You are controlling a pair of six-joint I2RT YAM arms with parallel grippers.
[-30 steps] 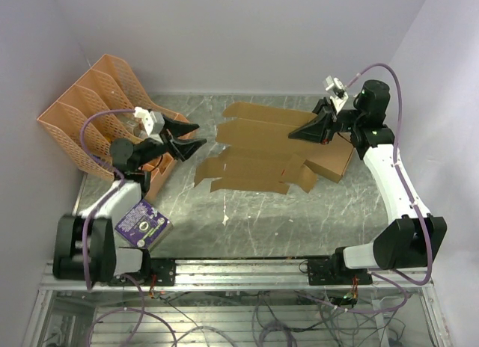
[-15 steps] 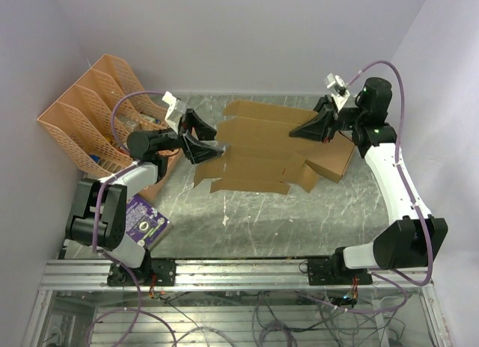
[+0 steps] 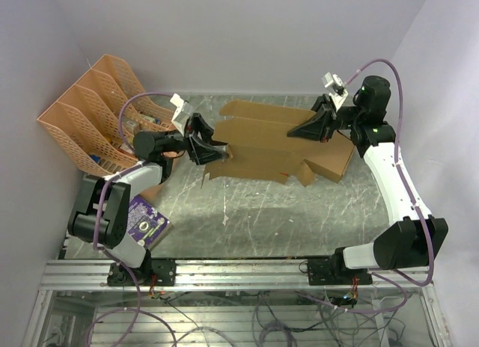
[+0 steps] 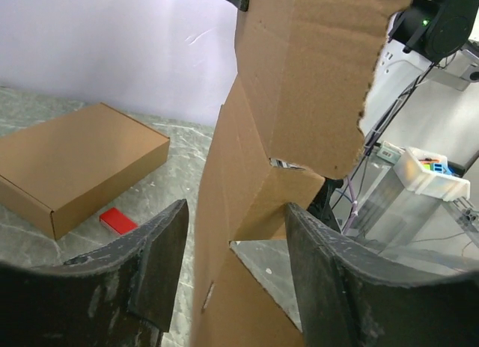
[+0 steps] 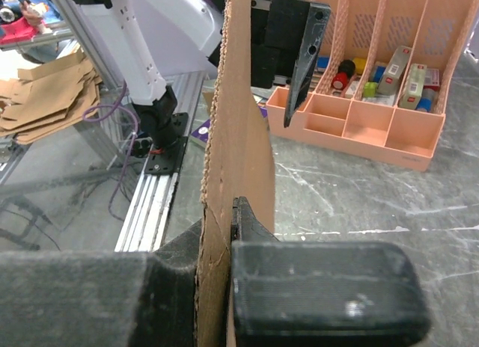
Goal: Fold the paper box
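The paper box [image 3: 258,141], a single flat die-cut sheet of brown cardboard, is held up above the middle of the table [image 3: 299,212]. In the top view its long axis runs from 9 o'clock to 3 o'clock and its broad face is turned toward 6 o'clock. Both wrist views show it standing close to upright. The right gripper [image 3: 296,132] is clamped on the sheet's 3 o'clock end, its fingers [image 5: 322,287] pressed against the cardboard edge. The left gripper [image 3: 206,147] straddles the 9 o'clock end with jaws spread apart, not closed on the sheet. Whether its fingers [image 4: 161,265] touch the cardboard cannot be told. One ready-made box [image 3: 334,164] lies flat on the table beneath the sheet's right end, and one small red piece [image 4: 118,220] sits just beside it. One orange mesh file rack [image 3: 90,115] stands at 9 o'clock. One purple packet [image 3: 142,221] lies at 7 o'clock, near the left arm's base.
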